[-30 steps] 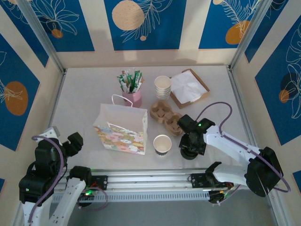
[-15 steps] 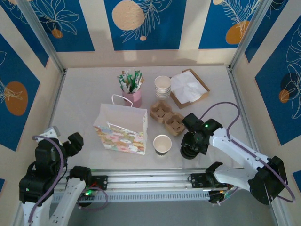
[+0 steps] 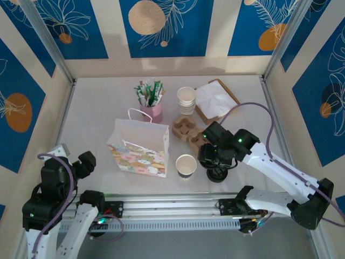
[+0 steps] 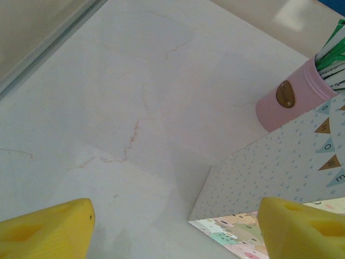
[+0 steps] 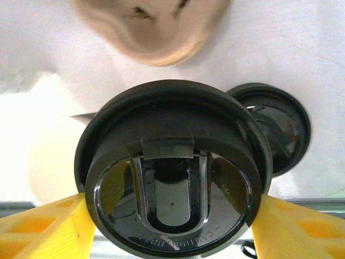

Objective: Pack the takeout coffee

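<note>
The takeout coffee cup [image 3: 186,164] stands upright and open-topped on the white bench [image 3: 97,108], low in the middle of the top view, just right of the patterned paper bag [image 3: 141,145] and apart from it. The right tool [image 3: 209,155] hangs right of the cup, in front of the cardboard cup carrier [image 3: 186,129]. In the right wrist view, its yellow fingers [image 5: 48,224] press on either side of a black lid [image 5: 172,162], gripping it by the rim with its sip flap facing the camera. The cup shows there as a pale blur at the left edge, behind the lid. A second black lid [image 3: 217,174] lies flat on the bench below the right tool, seen at the right of the wrist view [image 5: 277,127]. The left tool [image 3: 83,162] sits at the lower left of the top view, well apart from the bag. In its wrist view its fingers [image 4: 46,232] stand wide open with only bare bench between them, the bag's side and a pink holder [image 4: 288,97] of sachets at the right. A stack of lidless cups [image 3: 186,100] and a tray of napkins [image 3: 215,100] stand near the top.
</note>
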{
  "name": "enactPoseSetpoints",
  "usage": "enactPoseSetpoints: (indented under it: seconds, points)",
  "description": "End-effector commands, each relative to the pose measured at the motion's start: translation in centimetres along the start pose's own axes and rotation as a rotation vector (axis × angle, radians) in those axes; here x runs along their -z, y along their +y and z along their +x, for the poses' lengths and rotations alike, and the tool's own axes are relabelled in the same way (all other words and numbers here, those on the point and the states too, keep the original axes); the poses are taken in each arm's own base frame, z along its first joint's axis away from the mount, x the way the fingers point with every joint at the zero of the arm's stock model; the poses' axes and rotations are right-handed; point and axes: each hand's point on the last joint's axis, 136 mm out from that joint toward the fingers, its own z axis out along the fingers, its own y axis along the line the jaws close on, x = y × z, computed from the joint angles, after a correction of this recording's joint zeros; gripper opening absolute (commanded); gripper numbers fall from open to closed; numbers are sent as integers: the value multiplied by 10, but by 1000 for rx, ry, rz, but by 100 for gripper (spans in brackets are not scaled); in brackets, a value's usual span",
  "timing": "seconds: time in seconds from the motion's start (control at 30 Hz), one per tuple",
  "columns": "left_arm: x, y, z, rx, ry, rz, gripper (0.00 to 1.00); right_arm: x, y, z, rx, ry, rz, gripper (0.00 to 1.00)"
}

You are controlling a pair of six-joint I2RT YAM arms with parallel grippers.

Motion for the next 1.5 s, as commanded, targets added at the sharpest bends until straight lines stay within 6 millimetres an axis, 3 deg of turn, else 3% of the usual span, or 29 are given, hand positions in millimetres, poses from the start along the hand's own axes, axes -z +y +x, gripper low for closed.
enactPoseSetpoints:
  seconds: [0.0, 0.17, 0.43, 1.47]
  points:
    - [-4, -7, 3, -10, 20, 33, 79, 6, 16, 11, 93, 47, 5, 72]
    - [-4, -9, 4, -14, 22, 49, 79, -1, 43, 18, 160, 97, -22, 72]
    - [-1, -11, 4, -39, 21, 64, 79, -17, 56, 24, 242, 140, 45, 71]
    - [1, 2, 15, -42, 37, 23, 79, -36, 70, 26, 314, 166, 119, 72]
